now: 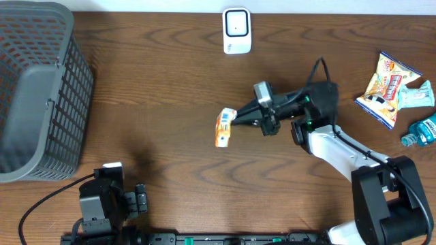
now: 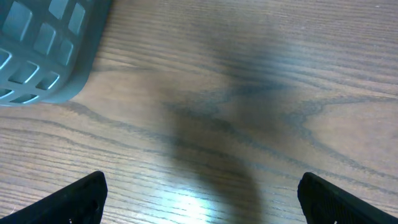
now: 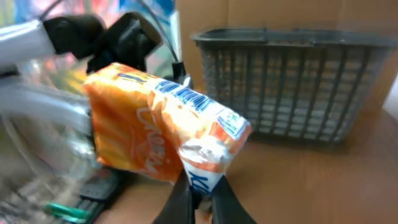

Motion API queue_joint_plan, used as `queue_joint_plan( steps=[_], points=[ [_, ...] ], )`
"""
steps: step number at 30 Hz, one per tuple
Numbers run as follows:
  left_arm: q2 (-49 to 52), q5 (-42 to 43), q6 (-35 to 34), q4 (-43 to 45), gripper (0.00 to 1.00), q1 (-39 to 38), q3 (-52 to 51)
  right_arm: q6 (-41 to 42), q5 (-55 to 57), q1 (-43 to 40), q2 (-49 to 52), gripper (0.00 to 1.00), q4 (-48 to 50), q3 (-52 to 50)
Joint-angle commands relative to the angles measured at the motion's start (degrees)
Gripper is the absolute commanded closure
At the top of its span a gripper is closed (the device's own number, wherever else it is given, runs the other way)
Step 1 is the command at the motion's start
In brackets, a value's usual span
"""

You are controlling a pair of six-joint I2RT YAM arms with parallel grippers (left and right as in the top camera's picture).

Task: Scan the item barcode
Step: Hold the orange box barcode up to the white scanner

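An orange and white snack packet [image 1: 224,126] hangs above the middle of the table, its crimped end pinched in my right gripper [image 1: 236,117], which is shut on it. The right wrist view shows the packet [image 3: 155,130] tilted, its white end squeezed between the dark fingertips [image 3: 217,198]. A white barcode scanner [image 1: 236,30] stands at the table's far edge, some way beyond the packet. My left gripper [image 1: 139,201] rests low at the front left, open. Its two fingertips [image 2: 74,199] stand wide apart over bare wood in the left wrist view.
A grey mesh basket [image 1: 37,88] fills the far left, its corner [image 2: 43,50] showing in the left wrist view. More snack packets [image 1: 387,85] and a blue bottle [image 1: 424,129] lie at the right edge.
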Motion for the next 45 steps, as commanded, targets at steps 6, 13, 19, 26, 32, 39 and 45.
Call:
queue_joint_plan(
  steps=[6,13,19,26,32,39,45],
  points=[
    [0.0,-0.3,0.5,-0.1,0.02,-0.2,0.0,26.0,21.9,0.3,0.3,0.99,-20.1,-0.5],
    [0.0,-0.3,0.5,-0.1,0.02,-0.2,0.0,41.9,32.6,1.7,0.3,0.98,-19.3,-0.5],
    [0.0,-0.3,0.5,-0.1,0.02,-0.2,0.0,63.8,50.1,1.8,0.4,0.99,-25.8,-0.5],
    [0.0,-0.3,0.5,-0.1,0.02,-0.2,0.0,75.2,63.1,1.4,0.5,0.99,-21.4,-0.4],
    [0.0,-0.3,0.5,-0.1,0.02,-0.2,0.0,75.6,69.8,1.0,1.7,0.99,-16.9,1.7],
    [0.0,-0.3,0.5,-0.1,0.02,-0.2,0.0,75.6,64.8,0.4,13.7,0.99,-16.6,16.7],
    [0.0,-0.3,0.5,-0.1,0.02,-0.2,0.0,83.0,54.9,0.1,28.0,0.99,-16.8,32.9]
  ],
)
